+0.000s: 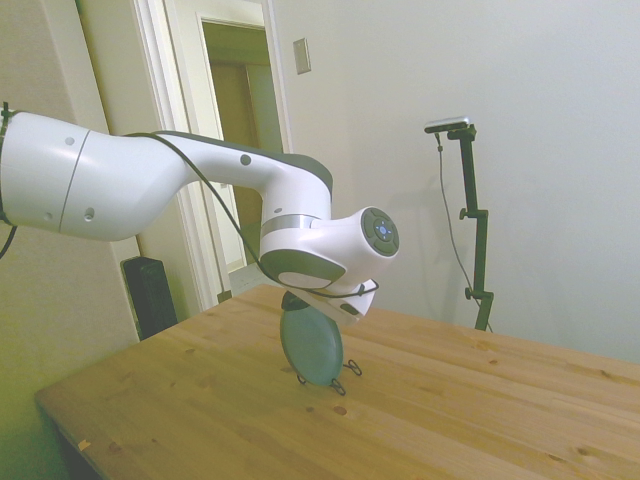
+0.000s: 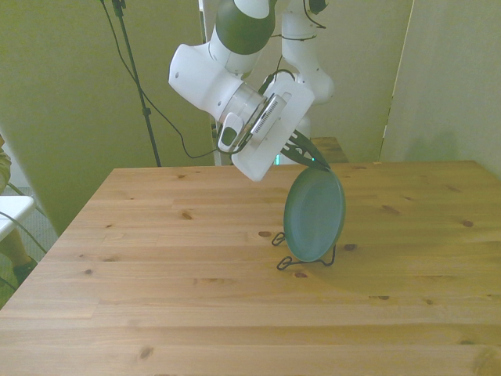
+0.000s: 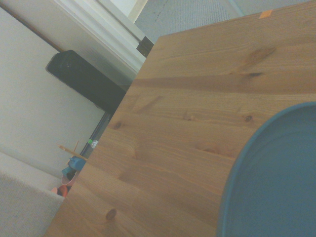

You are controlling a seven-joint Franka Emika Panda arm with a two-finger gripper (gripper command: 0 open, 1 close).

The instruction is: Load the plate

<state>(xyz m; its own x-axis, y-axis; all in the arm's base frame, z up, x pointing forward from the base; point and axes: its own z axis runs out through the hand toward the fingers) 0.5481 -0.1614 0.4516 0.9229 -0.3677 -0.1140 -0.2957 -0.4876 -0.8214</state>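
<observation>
Plate (image 2: 314, 215) and gripper (image 2: 307, 154) meet at the plate's top rim: the teal disc stands on edge, nearly upright with a slight lean, and the gripper comes down onto it at a steep slant from the upper left in the front view, so the plate is below and to the right of the hand with its flat face turned toward the front view's left and toward the camera. Its bottom edge sits in or just at the black wire stand (image 2: 304, 261) on the table (image 2: 156, 258); I cannot tell from either wide view whether the rim is fully seated between the wires or only touching them, and that seating is what the coming move turns on. In the side view the plate (image 1: 311, 346) shows as a narrow oval, its lower edge among the wire feet (image 1: 340, 380), with the arm's wrist right over it. The dark fingers look pinched on the upper rim, so my judgement is that the hand has hold of the plate, though the contact is small and partly hidden by the white wrist housing. The wrist view gives only 1 curved slice of the plate (image 3: 276, 182) against bare wood, and the stand is not visible in it. Only 1 arm is present. The back of the stand is hidden behind the plate in the front view.
</observation>
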